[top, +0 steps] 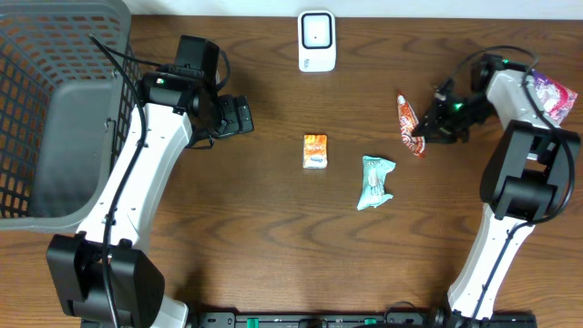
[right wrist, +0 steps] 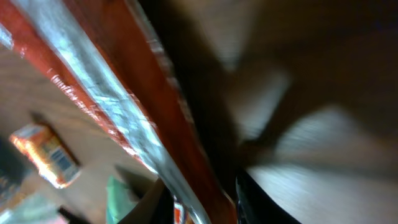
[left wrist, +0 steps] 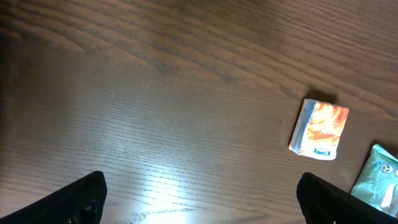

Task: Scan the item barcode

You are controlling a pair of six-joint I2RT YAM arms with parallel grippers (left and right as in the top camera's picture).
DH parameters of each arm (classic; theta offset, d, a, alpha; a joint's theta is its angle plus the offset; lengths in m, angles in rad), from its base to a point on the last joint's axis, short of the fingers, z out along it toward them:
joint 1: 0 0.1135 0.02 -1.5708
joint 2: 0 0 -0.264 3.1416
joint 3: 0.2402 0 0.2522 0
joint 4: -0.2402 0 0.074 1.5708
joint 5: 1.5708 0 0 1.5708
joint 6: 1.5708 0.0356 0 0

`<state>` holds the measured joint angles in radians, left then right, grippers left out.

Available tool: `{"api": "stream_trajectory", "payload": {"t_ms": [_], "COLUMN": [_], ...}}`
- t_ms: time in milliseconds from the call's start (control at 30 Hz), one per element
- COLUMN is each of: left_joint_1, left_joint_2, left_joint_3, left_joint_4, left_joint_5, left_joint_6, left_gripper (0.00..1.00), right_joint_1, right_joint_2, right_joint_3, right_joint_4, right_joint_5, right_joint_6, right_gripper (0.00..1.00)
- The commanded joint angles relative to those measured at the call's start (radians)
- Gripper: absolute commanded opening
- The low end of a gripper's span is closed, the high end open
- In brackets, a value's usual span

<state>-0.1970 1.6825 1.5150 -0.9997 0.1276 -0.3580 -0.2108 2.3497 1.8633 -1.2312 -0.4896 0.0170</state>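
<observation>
So, one gray mesh basket [top: 27, 55] sits at the left edge of the tabletop [top: 273, 246]; only its own gray floor shows inside. One white scanner [top: 316, 41] stands at the far edge, about the middle.

There are four packets, all out on the wood:
- One orange pack [top: 314, 150] lies near the centre.
- One teal packet [top: 374, 181] lies near it, on the right-arm side.
- One red-and-silver wrapper [top: 410, 125] lies further that way, well apart from the scanner.
- One pink packet [top: 554, 96] sits at the right edge, partly behind the right arm.

The left tool [left wrist: 202, 190] has its jaws spread wide with nothing between them. It is over bare wood, with the orange pack and a corner of the teal packet off to one side in its wrist view.

The right tool [top: 425, 130] is at the near end of the red-and-silver wrapper. In the right wrist view the wrapper runs diagonally past the fingers, close and blurred. I can't tell whether the jaws are clamped on it or slack.
</observation>
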Motion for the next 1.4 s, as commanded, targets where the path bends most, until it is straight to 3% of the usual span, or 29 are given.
{"api": "stream_trajectory", "payload": {"t_ms": [0,100,167,200,467,633,733,933,1067,1233,1367], "left_joint_1": [0.002,0.002,0.002,0.002,0.002,0.002,0.002,0.002,0.002,0.002,0.002], "left_joint_2": [0.005,0.005,0.005,0.005,0.005,0.005,0.005,0.005,0.005,0.005,0.005], "left_joint_3": [-0.007,-0.007,-0.007,-0.007,-0.007,-0.007,-0.007,-0.007,-0.007,-0.007,-0.007], "left_joint_4": [-0.006,-0.006,-0.006,-0.006,-0.006,-0.006,-0.006,-0.006,-0.006,-0.006,-0.006], "left_joint_5": [-0.009,-0.009,-0.009,-0.009,-0.01,-0.01,-0.009,-0.009,-0.009,-0.009,-0.009], "left_joint_6": [0.017,0.017,0.017,0.017,0.017,0.017,0.017,0.017,0.017,0.017,0.017], "left_gripper": [0.98,0.98,0.98,0.98,0.98,0.98,0.98,0.98,0.98,0.98,0.98], "right_joint_1": [0.025,0.073,0.121,0.15,0.412,0.529,0.556,0.489,0.352,0.19,0.107], "right_joint_2": [-0.05,-0.061,-0.062,-0.062,-0.057,-0.057,-0.057,-0.057,-0.057,-0.057,-0.057], "right_joint_3": [0.105,0.191,0.237,0.251,0.234,0.214,0.214,0.214,0.214,0.183,0.112], "right_joint_4": [-0.026,-0.061,-0.08,-0.085,-0.053,-0.012,-0.004,0.002,-0.021,-0.035,0.01], "right_joint_5": [0.135,0.282,0.406,0.462,0.921,1.015,1.014,0.809,0.47,-0.009,-0.185], "right_joint_6": [0.057,0.057,0.058,0.057,0.045,0.04,0.035,0.049,0.003,-0.158,-0.21], "right_gripper": [0.32,0.39,0.59,0.64,0.64,0.61,0.66,0.71,0.74,0.74,0.74]}}
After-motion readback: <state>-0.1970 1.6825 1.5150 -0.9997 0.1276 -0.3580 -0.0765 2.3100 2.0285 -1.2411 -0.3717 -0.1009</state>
